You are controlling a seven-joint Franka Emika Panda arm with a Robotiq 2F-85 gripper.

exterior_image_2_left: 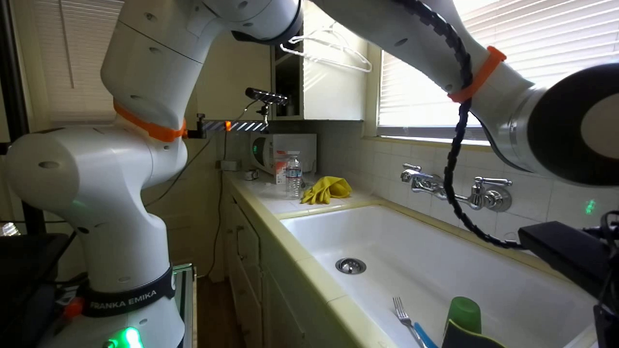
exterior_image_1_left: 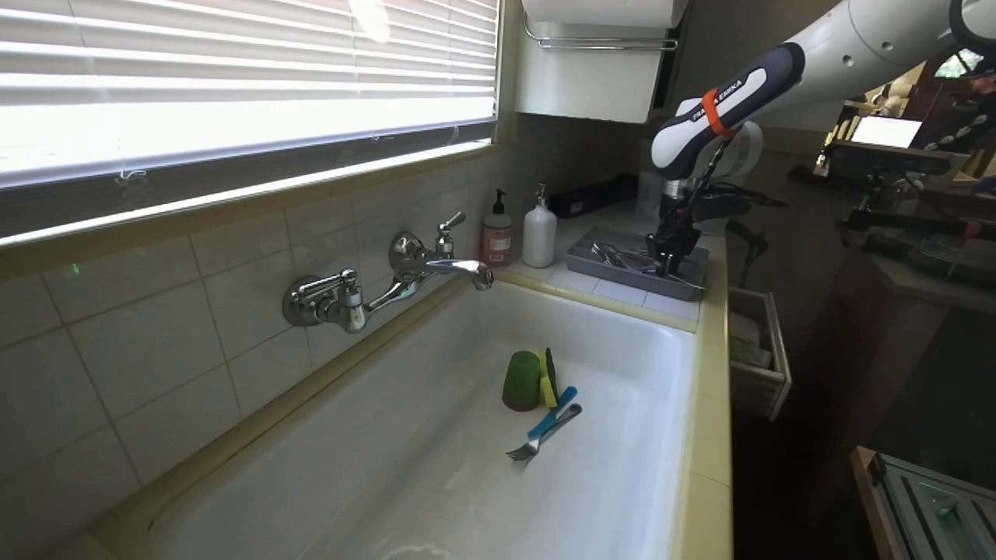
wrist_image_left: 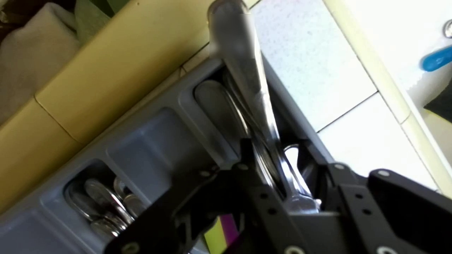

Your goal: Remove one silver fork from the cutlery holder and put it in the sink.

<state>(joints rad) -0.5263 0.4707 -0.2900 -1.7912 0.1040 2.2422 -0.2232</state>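
Observation:
The cutlery holder is a grey tray with compartments (exterior_image_1_left: 622, 281) on the counter at the sink's far end; it also fills the wrist view (wrist_image_left: 152, 141). Silver cutlery lies in it. A long silver handle (wrist_image_left: 243, 76) sticks up over the tray's end; its head is hidden, so I cannot tell whether it is a fork. My gripper (exterior_image_1_left: 668, 264) points down into the tray. In the wrist view its fingers (wrist_image_left: 277, 148) are apart on either side of silver cutlery. The white sink (exterior_image_1_left: 436, 412) holds a silver fork (exterior_image_1_left: 545, 434), also in an exterior view (exterior_image_2_left: 406, 320).
In the sink are a green cup (exterior_image_1_left: 522, 381), a yellow-black sponge (exterior_image_1_left: 549, 379) and a blue-handled item (exterior_image_1_left: 552, 412). The chrome tap (exterior_image_1_left: 405, 278) juts over the sink. Soap bottles (exterior_image_1_left: 496, 233) stand beside the tray. A drawer (exterior_image_1_left: 759, 350) is open below the counter.

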